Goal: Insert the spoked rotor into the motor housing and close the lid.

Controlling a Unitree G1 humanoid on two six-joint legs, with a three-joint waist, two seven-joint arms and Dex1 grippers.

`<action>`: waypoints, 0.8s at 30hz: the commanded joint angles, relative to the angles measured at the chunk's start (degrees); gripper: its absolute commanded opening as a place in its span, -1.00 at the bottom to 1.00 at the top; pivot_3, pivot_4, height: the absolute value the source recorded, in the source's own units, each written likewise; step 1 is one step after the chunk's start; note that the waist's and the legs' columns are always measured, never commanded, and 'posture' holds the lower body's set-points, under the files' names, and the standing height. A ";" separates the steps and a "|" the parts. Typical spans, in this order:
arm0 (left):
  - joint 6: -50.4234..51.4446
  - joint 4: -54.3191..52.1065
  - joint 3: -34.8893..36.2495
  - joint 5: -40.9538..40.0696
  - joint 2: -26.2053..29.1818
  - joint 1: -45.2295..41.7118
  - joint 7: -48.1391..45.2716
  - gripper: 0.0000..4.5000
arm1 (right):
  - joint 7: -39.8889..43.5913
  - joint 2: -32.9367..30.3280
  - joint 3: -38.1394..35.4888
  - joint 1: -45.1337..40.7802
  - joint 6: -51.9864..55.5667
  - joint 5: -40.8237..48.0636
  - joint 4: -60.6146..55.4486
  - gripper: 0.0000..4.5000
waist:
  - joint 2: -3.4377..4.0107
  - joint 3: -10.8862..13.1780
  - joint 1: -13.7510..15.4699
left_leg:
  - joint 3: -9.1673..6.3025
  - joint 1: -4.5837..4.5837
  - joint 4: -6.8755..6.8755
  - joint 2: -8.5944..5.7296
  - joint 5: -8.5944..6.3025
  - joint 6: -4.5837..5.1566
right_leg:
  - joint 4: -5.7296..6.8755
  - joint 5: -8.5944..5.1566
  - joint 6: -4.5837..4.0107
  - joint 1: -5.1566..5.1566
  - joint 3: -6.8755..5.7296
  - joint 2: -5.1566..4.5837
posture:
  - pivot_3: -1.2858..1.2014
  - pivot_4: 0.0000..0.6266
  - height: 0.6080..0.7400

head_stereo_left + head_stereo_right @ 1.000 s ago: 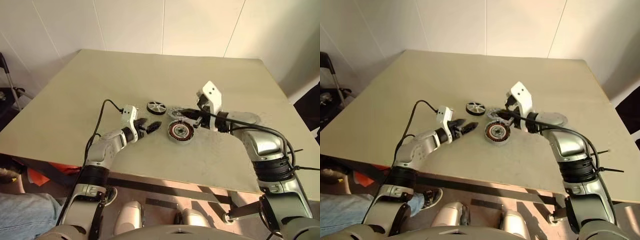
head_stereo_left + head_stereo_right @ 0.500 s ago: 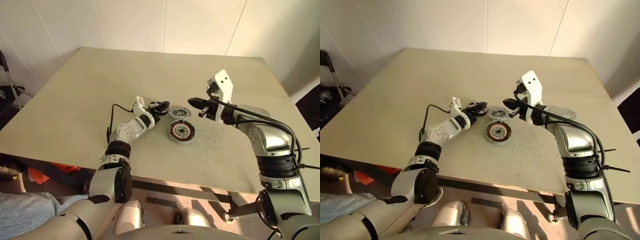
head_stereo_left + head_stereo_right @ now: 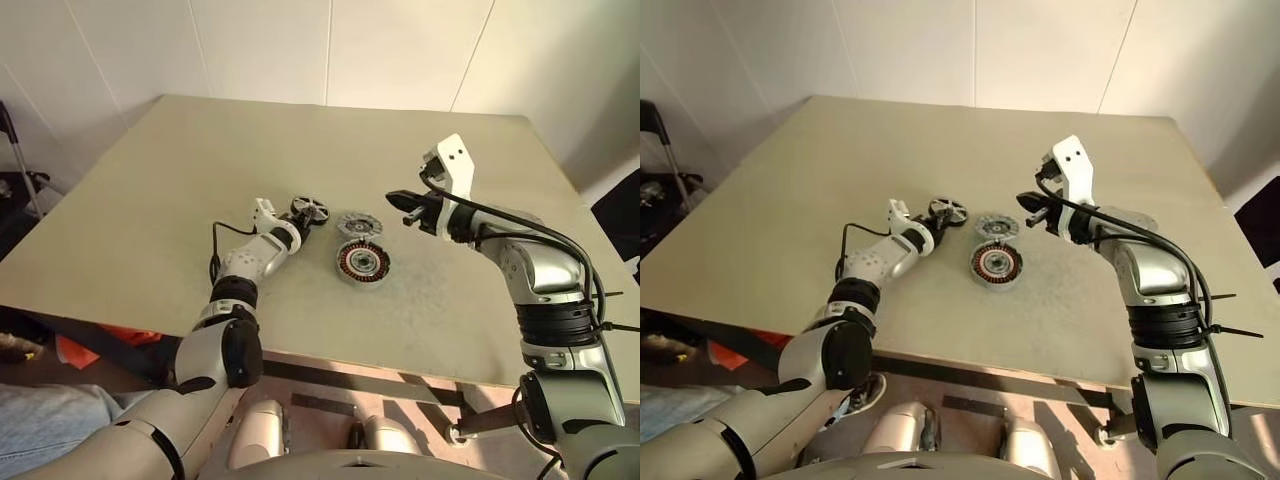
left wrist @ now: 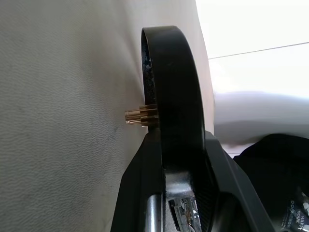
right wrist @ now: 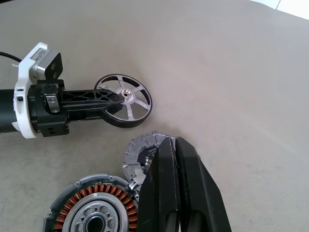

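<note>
Beige table [image 3: 300,140], white panelled walls [image 3: 330,45] — bright

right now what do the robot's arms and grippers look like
Both arms are glossy silver-grey shells with black joint bands. Each gripper, left gripper and right gripper, has two black tapered fingers on a black wrist block, beside a white bracket with a small dark hole. A thin black cable loops along each forearm.

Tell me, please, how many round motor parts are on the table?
3: the spoked rotor gripped in the left gripper; the lid beside it; the motor housing nearest the robot.
</note>
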 commanded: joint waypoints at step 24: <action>40.12 -18.91 -12.37 -13.89 -1.15 5.74 -11.40 -0.81 | -5.86 -12.46 -4.77 3.81 -9.78 -9.16 11.34 -1.00 | -0.01 0.03 1.22 | 0.03 -0.16 0.20 0.00 -0.02 0.23 | 0.01 0.00 0.00 -0.07 -0.01 -0.03 | 0.03 -1.00 1.00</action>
